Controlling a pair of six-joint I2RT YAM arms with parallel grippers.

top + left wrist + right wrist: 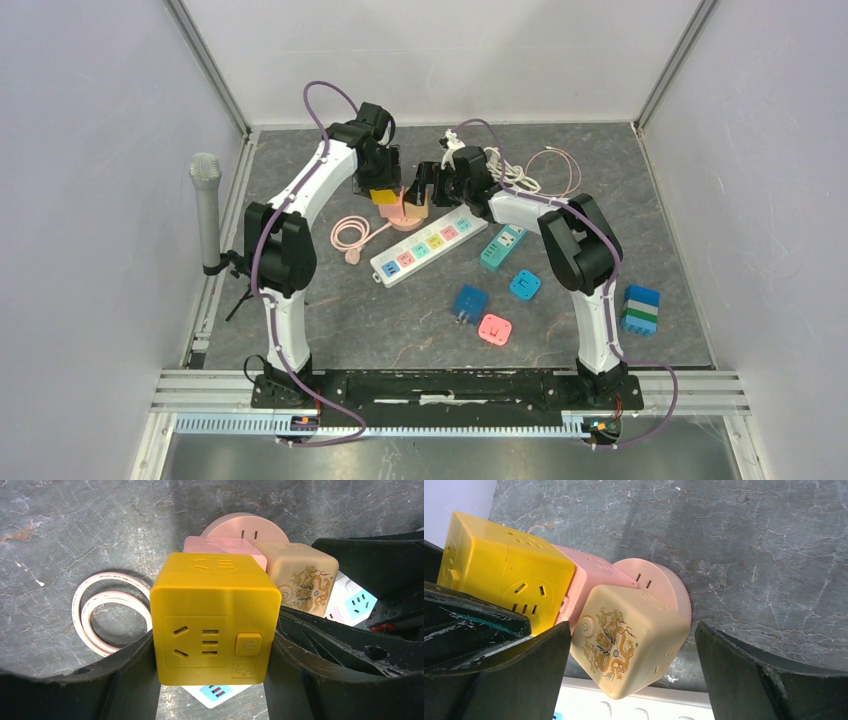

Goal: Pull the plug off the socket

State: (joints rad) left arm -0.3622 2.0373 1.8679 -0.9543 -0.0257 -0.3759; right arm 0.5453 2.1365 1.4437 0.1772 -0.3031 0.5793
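Top view: a white power strip (430,243) is laid mid-table, with a round pink socket (407,221) just beyond it.
Left wrist: a yellow cube plug (215,625) is clamped by the left gripper (212,655), against a pink block (220,545).
Right wrist: the right gripper (631,650) is spread wide around a beige cube (629,640).

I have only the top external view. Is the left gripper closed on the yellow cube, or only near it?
Observer: Closed. In the left wrist view the left gripper touches the yellow cube on both sides.
Operator: And the right gripper?
Observer: Open around the beige dragon cube; one finger stands clearly apart.
Operator: What sits between the cubes?
Observer: A pink cube, touching the yellow one.
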